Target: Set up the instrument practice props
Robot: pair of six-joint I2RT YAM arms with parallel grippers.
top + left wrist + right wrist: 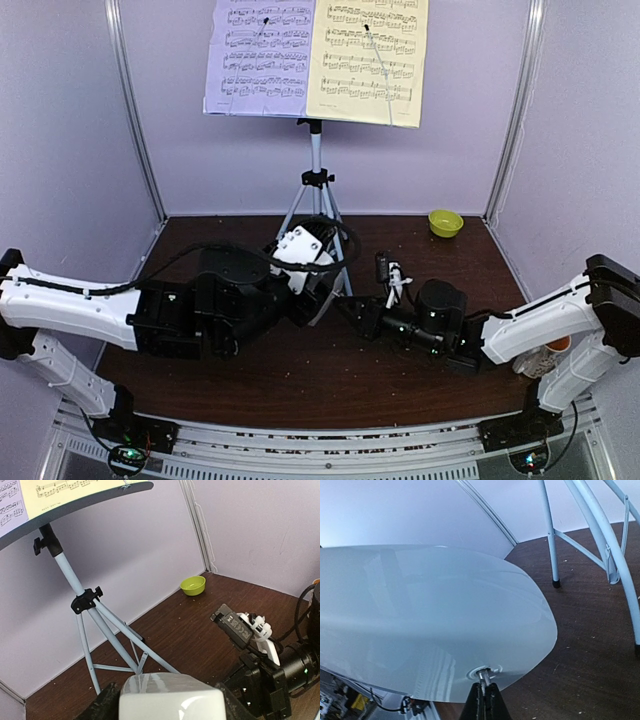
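Gently now: my left gripper (170, 709) is spread around the metronome (170, 692), clamping its sides, while my right gripper (484, 689) is pressed together on the small metal pin (482, 673) low on its face. I judge the pin wants a straight, light pull, with the left grip firm so the body cannot twist. The tripod (100, 622) legs stand just beyond both fingertips, near enough to knock. The pages (315, 55) rest high above. The bowl (193, 585) lies well beyond, and the mug (556, 345) well behind my right fingers.
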